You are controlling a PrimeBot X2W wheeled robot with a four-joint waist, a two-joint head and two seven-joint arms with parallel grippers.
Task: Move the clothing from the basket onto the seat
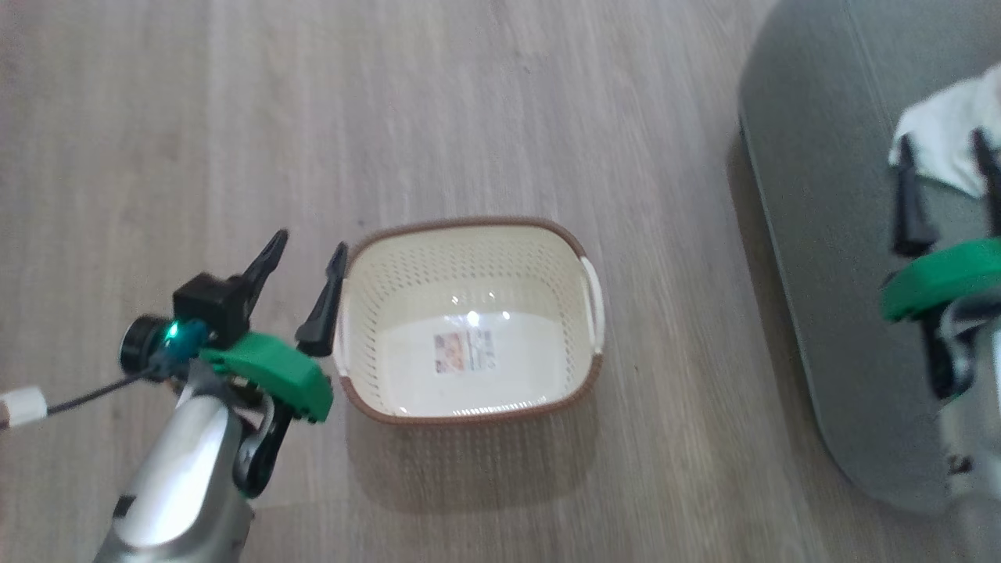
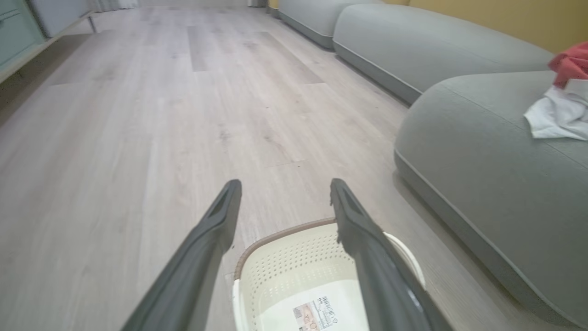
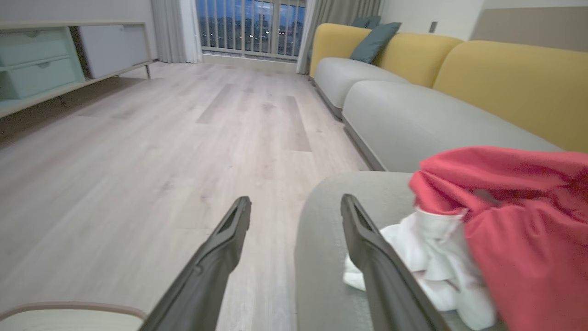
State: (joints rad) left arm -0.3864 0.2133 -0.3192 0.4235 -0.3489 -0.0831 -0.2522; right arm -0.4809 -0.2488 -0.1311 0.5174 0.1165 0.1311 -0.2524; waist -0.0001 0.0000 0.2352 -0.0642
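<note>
The cream basket [image 1: 469,258] with its brown rim stands on the wood floor, holding nothing but a label [image 1: 466,351]. My left gripper [image 1: 306,252] hovers open at the basket's left end, one finger over the rim; the basket [image 2: 294,262] shows between its fingers [image 2: 216,225]. The red and white clothing [image 3: 496,225] lies piled on the grey-green seat [image 3: 321,239]; its white part [image 1: 942,133] shows at the head view's right edge. My right gripper [image 3: 296,202] stands open above the seat [image 1: 829,234], just left of the pile, with nothing between its fingers.
More grey sofa cushions [image 3: 404,115] with yellow backs [image 3: 510,78] run along the right. A low pale-green cabinet [image 3: 36,69] lines the left wall, with a window [image 3: 250,23] at the far end. Open wood floor [image 1: 313,117] surrounds the basket.
</note>
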